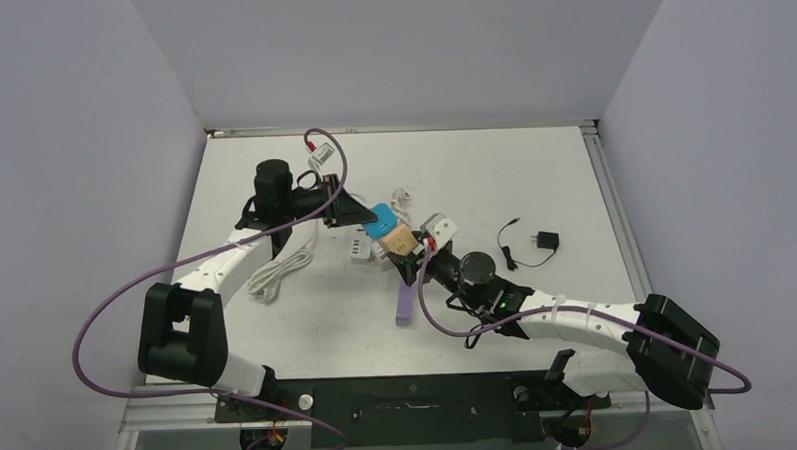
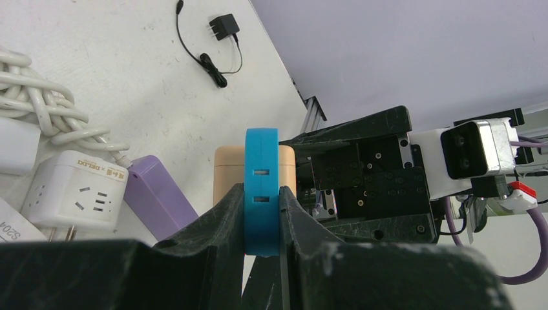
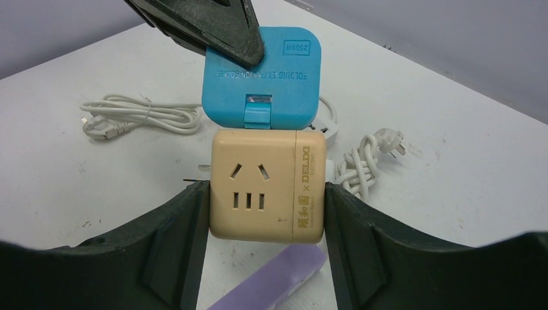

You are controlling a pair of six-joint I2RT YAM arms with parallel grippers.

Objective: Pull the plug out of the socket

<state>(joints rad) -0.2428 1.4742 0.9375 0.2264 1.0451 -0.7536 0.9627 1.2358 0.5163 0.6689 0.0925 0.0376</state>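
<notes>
Left pincer (image 2: 262, 194) clenched on the blue plug (image 2: 261, 168), one black finger on each flat face and the thin edge toward the left wrist camera. The plug is a flat square adapter with rounded corners and moulded text on one face.

Right pincer (image 3: 267, 194) is grasping the beige cube socket (image 3: 258, 194), fingers pressed to its two opposite sides and the outlet face toward the right wrist camera.

Both are held up off the bench (image 1: 533, 180), near mid-bench between the two arms. The blue plug sits against the top face of the beige cube socket with no gap visible, so it's not yet off. The prongs are hidden.

On the bench:
- White cube socket (image 2: 77, 190) just left of the held pair, prongs visible.
- Purple block (image 1: 405, 303) lying flat under and beside the right pincer.
- White cable bundle (image 1: 276, 274) near the left arm's forearm.
- Black charger (image 1: 546, 241) with a thin black lead, well apart on the right.
</notes>
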